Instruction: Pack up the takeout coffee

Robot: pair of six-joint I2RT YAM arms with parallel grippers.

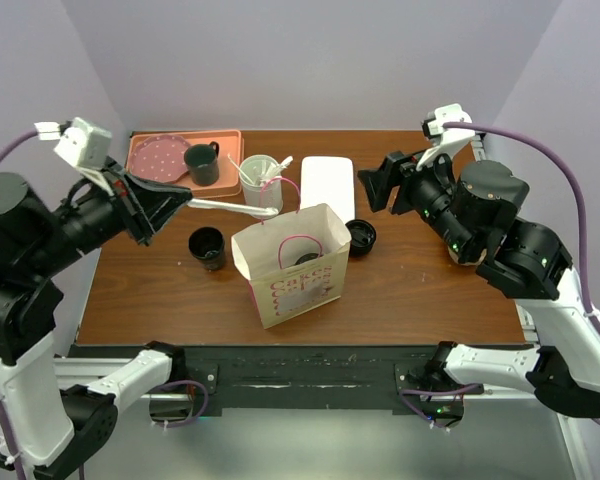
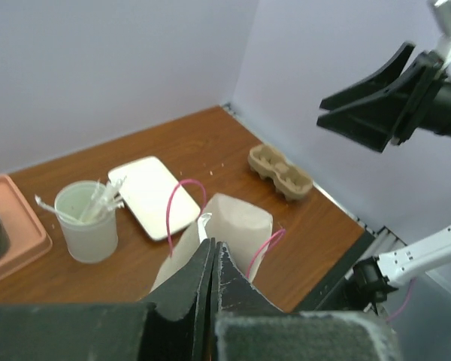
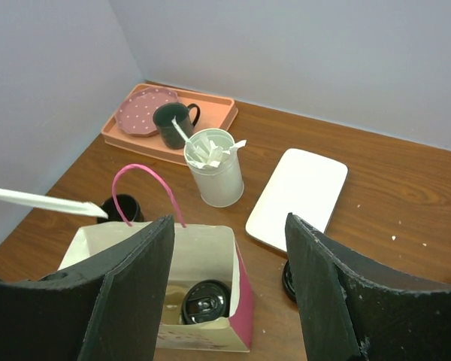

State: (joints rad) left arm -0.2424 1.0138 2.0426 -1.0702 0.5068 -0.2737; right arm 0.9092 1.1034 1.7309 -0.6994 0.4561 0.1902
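While left fingers point(image 1: 160, 205) pinch white stick point(image 1: 225, 206), right fingers point(image 3: 131, 293) gape empty; brown wood table point(image 1: 430, 280), lilac walls point(image 1: 310, 60).

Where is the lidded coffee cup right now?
In the right wrist view, the lidded cup sits inside the open paper bag, between an open black cup on its left and a loose black lid on its right.

left arm point(image 1: 80, 222): raised | left jaws: pinched on white stick point(image 1: 225, 206) | right arm point(image 1: 485, 212): raised | right jaws: apart
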